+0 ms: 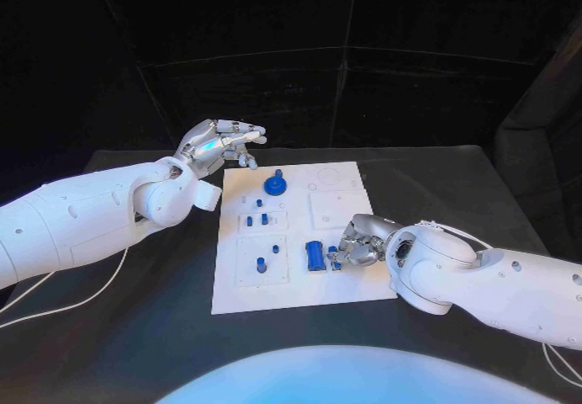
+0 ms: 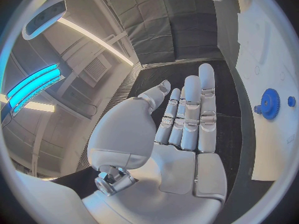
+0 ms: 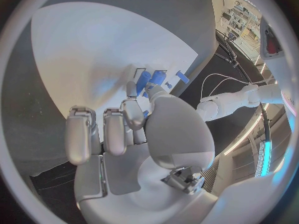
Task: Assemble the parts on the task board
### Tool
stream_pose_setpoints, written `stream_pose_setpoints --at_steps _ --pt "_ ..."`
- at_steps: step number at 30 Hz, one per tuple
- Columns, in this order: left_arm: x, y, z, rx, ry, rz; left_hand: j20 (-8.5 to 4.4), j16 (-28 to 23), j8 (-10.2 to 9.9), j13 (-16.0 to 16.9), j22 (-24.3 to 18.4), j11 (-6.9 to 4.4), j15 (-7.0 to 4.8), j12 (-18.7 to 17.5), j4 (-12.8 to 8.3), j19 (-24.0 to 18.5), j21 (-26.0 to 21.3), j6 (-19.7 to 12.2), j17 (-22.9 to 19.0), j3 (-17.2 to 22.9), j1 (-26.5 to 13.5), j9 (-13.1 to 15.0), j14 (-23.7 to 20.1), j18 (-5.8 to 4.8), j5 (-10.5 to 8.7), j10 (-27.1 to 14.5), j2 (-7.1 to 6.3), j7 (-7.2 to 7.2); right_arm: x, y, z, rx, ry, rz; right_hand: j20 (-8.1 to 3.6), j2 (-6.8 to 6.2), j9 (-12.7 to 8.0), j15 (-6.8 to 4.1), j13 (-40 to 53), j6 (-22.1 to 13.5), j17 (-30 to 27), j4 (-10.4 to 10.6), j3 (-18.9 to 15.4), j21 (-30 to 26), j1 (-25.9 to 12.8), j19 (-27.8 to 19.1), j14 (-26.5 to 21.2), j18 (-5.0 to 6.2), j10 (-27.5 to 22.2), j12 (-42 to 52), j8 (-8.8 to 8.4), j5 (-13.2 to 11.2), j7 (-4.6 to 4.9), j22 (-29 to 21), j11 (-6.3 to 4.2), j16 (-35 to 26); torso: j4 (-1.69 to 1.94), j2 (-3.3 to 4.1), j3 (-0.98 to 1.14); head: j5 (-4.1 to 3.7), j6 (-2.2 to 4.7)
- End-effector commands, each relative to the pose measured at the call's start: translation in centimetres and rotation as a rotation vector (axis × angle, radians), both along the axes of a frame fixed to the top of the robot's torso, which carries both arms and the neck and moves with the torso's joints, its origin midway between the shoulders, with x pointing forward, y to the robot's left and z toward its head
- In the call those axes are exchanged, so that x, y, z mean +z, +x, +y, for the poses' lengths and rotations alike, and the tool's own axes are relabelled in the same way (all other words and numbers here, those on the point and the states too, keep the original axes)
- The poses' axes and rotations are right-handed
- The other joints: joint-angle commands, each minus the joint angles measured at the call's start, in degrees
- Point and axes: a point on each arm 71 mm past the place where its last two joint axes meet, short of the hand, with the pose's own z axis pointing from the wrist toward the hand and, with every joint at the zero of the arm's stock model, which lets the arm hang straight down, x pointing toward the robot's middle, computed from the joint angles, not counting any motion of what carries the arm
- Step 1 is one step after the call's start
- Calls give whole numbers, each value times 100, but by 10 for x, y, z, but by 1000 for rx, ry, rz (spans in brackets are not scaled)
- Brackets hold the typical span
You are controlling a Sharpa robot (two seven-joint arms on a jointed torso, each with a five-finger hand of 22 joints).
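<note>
The silver right hand [image 1: 359, 243], fingers curled and empty, hovers over the upright small blue plastic cylinder [image 1: 314, 255], far nearer than the open-fingered left hand [image 1: 219, 147].

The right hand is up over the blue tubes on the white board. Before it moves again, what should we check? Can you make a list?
1. Right hand is over the task board, above the blue cylinders: ok.
2. Right hand really holds a part: cannot tell; its fingers hide the contact.
3. Left hand is out of the way, raised beyond the board's far left corner, holding nothing: ok.
4. Blue gear sits on the board's far part, away from both hands: ok.
5. Small blue pegs stand in the board's left column, untouched: ok.
</note>
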Motion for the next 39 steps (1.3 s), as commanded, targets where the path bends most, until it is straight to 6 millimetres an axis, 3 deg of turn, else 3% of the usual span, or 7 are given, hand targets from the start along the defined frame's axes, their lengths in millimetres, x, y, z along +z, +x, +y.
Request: stream_pose_setpoints --at_steps 1,12,14,16,19,39 --pt "1 0 -1 -12 -9 1 -6 30 -27 -7 -9 -11 -4 31 -38 43 -21 -30 -7 -12 52 0 -39 78 -13 -41 11 24 1 1 -1 8 -42 -23 -41 43 20 -45 9 55 8 -46 -2 13 45 81 331 -27 37 6 15 12 -31 851 -24 -9 1 0 2 -6 -1" --pt "1 0 -1 -12 -9 2 -6 31 -28 -7 -13 -8 -2 32 -48 42 -26 -34 -13 -15 59 0 -45 77 -13 -49 9 27 2 0 -1 14 -58 -37 -56 43 41 -57 17 68 15 -94 -2 12 95 81 333 -27 44 5 21 -8 -38 852 -33 -7 0 0 4 -23 -3" --pt "1 0 -1 -12 -9 2 -6 31 -28 -7 -13 -8 -2 32 -48 42 -26 -34 -13 -15 59 0 -45 77 -13 -49 9 27 2 0 -1 15 -59 -38 -58 27 55 -53 18 78 14 -53 -63 11 15 82 333 -28 49 -2 23 -200 -32 852 -27 -9 1 1 3 -24 -3" --pt "1 0 -1 -11 -9 2 -6 31 -28 -7 -13 -8 -2 32 -48 42 -26 -34 -13 -15 59 0 -45 77 -13 -49 9 27 2 0 -1 15 -59 -39 -55 9 70 -45 21 90 9 24 -172 9 -117 81 332 -28 56 -7 25 -617 -25 852 -20 -14 2 0 2 -25 -4" --pt "1 0 -1 -11 -9 2 -6 31 -28 -7 -13 -8 -2 32 -48 42 -26 -34 -13 -15 59 0 -45 77 -13 -49 9 27 2 0 -1 16 -60 -39 -50 3 87 -40 33 90 8 108 -320 7 -254 81 332 -28 64 -4 20 -929 -15 852 -10 -17 5 0 0 -27 -10" --pt "1 0 0 -9 -7 3 -6 31 -28 -7 -13 -8 -2 32 -48 42 -26 -34 -13 -15 59 0 -45 77 -13 -49 9 27 2 1 -4 19 -61 -41 -47 26 112 -40 49 78 7 153 -509 7 -301 84 332 -28 67 -5 6 -983 -17 855 -10 -21 5 -3 1 -45 -30"
